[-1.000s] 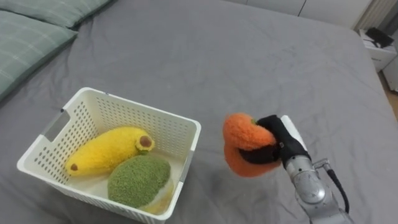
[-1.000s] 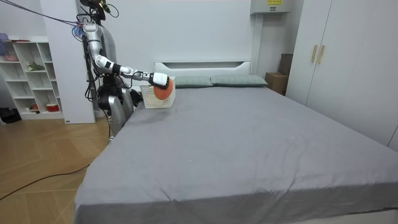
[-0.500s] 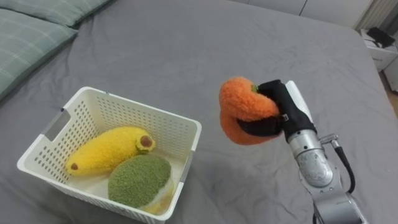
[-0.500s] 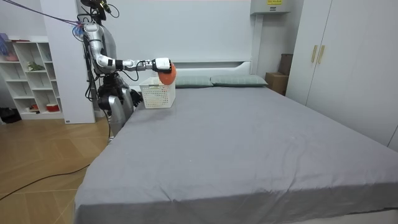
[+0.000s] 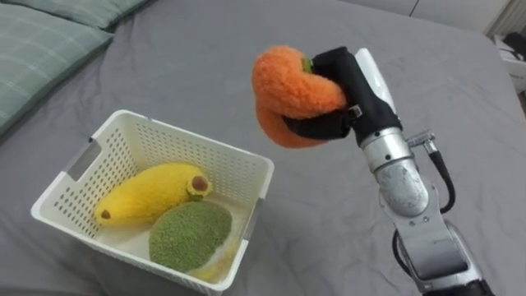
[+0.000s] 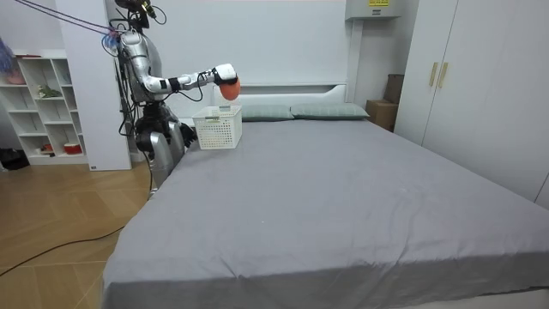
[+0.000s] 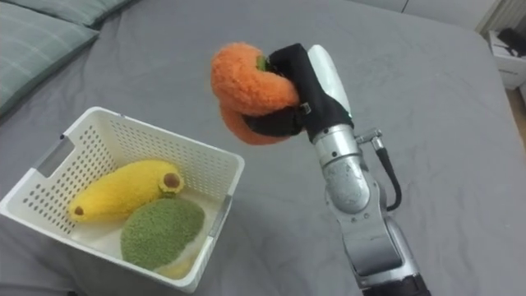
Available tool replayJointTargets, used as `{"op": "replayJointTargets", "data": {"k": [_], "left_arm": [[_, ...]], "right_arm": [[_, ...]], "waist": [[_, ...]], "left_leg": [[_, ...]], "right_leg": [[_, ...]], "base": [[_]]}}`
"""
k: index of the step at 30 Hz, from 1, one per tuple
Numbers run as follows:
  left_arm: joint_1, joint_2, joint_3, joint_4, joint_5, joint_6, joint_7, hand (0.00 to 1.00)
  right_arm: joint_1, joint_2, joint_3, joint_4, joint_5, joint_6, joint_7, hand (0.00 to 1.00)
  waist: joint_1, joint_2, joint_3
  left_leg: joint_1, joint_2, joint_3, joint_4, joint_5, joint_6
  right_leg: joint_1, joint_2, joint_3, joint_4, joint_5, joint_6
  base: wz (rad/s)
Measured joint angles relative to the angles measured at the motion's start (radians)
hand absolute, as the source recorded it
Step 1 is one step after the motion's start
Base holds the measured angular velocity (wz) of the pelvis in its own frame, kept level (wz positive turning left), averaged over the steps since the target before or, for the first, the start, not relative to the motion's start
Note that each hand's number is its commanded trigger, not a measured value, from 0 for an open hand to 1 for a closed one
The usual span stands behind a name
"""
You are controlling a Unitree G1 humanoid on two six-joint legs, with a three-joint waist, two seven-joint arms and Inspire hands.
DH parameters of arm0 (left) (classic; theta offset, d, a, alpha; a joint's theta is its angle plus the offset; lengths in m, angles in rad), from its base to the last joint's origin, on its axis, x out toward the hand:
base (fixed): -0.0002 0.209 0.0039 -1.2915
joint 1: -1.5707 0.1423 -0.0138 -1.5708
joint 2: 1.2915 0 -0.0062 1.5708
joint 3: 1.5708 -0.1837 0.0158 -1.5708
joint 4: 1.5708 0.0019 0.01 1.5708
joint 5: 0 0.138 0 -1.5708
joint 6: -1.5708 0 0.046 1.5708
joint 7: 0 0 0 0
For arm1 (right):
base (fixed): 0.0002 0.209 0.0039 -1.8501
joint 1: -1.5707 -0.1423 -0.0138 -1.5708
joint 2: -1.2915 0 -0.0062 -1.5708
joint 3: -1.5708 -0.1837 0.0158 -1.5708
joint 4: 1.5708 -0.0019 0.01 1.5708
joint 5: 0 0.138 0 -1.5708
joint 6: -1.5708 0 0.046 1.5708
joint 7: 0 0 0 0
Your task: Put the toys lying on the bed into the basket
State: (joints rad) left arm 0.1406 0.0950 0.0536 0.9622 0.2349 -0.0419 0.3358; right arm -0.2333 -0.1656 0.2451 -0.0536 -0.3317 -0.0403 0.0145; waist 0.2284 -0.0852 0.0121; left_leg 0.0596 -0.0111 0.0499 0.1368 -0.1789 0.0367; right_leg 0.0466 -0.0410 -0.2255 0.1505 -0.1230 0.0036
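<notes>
Right hand [image 5: 349, 82] is holding the orange plush toy [image 5: 292, 86]. Its dark fingers [image 5: 319, 125] are curling over the far, upper side of the toy and the thumb is pressing in from the near, lower side, so the plush is bunching in the grip. The toy is hanging in the air, off the grey bed [image 5: 205, 57], up and to the right of the white basket [image 5: 261, 168] and not touching its rim.

I am seeing two toys already lying in the basket: a yellow banana plush [image 5: 148, 196] along the far side and a green plush [image 5: 189, 236] in the near corner, the two touching. Green pillows [image 5: 37, 49] are lying at upper left.

In the room view the robot is standing beside the bed near the headboard, right arm reaching out level over the basket [image 6: 216, 129].
</notes>
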Motion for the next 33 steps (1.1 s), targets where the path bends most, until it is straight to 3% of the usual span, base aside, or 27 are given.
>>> {"op": "replayJointTargets", "data": {"k": [4,6,9,10,11,14,17,24,33], "left_arm": [[-0.014,0.0,-0.012,0.0,0.019,0.007,-0.003,0.0],[-0.017,0.004,-0.038,-0.002,0.022,0.017,0.007,0.0],[-0.025,0.007,-0.049,-0.002,0.039,0.023,0.009,0.0],[-0.027,0.009,-0.053,-0.002,0.041,0.023,0.01,0.0],[-0.03,0.012,-0.059,0.0,0.041,0.023,0.01,0.0],[-0.043,0.014,-0.058,0.001,0.043,0.023,0.005,0.0],[-0.054,0.016,-0.058,0.001,0.043,0.023,0.005,0.0],[-0.062,0.023,-0.064,0.001,0.041,0.027,0.006,0.0],[-0.063,0.027,-0.067,0.0,0.042,0.028,0.006,0.0]], "right_arm": [[-0.044,0.001,0.037,-0.002,0.013,0.001,0.022,0.87],[-0.064,0.013,0.091,-0.002,0.002,0.02,0.031,0.83],[-0.069,0.036,0.14,-0.001,-0.02,0.039,0.046,0.47],[-0.071,0.039,0.148,-0.001,-0.02,0.043,0.05,0.08],[-0.077,0.04,0.166,0.001,-0.02,0.045,0.056,0.0],[-0.086,0.041,0.178,0.003,-0.02,0.047,0.081,0.0],[-0.1,0.041,0.196,0.005,-0.022,0.053,0.104,0.0],[-0.101,0.058,0.209,0.016,-0.021,0.065,0.144,0.0],[-0.101,0.057,0.206,0.043,-0.024,0.065,0.143,0.0]], "waist": [[0.03,-0.004,-0.0036],[0.047,-0.008,-0.0056],[0.056,-0.015,-0.008],[0.057,-0.017,-0.0077],[0.061,-0.02,-0.007],[0.087,-0.03,-0.0026],[0.105,-0.036,0.0114],[0.111,-0.047,0.0087],[0.105,-0.047,0.0086]], "left_leg": [[-0.005,0.0,0.002,0.0,0.001,0.0],[-0.005,0.0,0.003,0.0,0.001,0.001],[-0.014,0.0,-0.006,-0.001,0.001,0.001],[-0.014,0.0,-0.008,-0.001,0.001,0.001],[-0.014,0.0,-0.011,-0.001,0.001,0.001],[-0.011,-0.001,-0.012,-0.001,0.001,0.001],[-0.012,-0.001,-0.023,0.0,0.001,0.001],[-0.032,-0.002,-0.031,0.009,0.002,0.002],[-0.036,-0.002,-0.036,0.01,0.002,0.002]], "right_leg": [[-0.011,0.0,0.001,0.0,0.0,0.0],[-0.013,0.0,0.002,0.0,0.0,0.0],[-0.011,-0.001,-0.011,0.0,0.0,0.0],[-0.011,-0.001,-0.015,0.0,0.0,0.0],[-0.009,-0.002,-0.022,0.0,0.0,0.0],[-0.002,-0.002,-0.026,-0.001,0.0,0.0],[0.001,-0.002,-0.028,-0.003,0.0,0.0],[-0.013,-0.006,-0.042,-0.002,0.0,0.0],[-0.015,-0.007,-0.049,-0.003,0.0,0.0]], "base": [[-0.01],[0.0],[0.09],[0.13],[0.08],[0.05],[0.05],[0.04],[0.01]]}}
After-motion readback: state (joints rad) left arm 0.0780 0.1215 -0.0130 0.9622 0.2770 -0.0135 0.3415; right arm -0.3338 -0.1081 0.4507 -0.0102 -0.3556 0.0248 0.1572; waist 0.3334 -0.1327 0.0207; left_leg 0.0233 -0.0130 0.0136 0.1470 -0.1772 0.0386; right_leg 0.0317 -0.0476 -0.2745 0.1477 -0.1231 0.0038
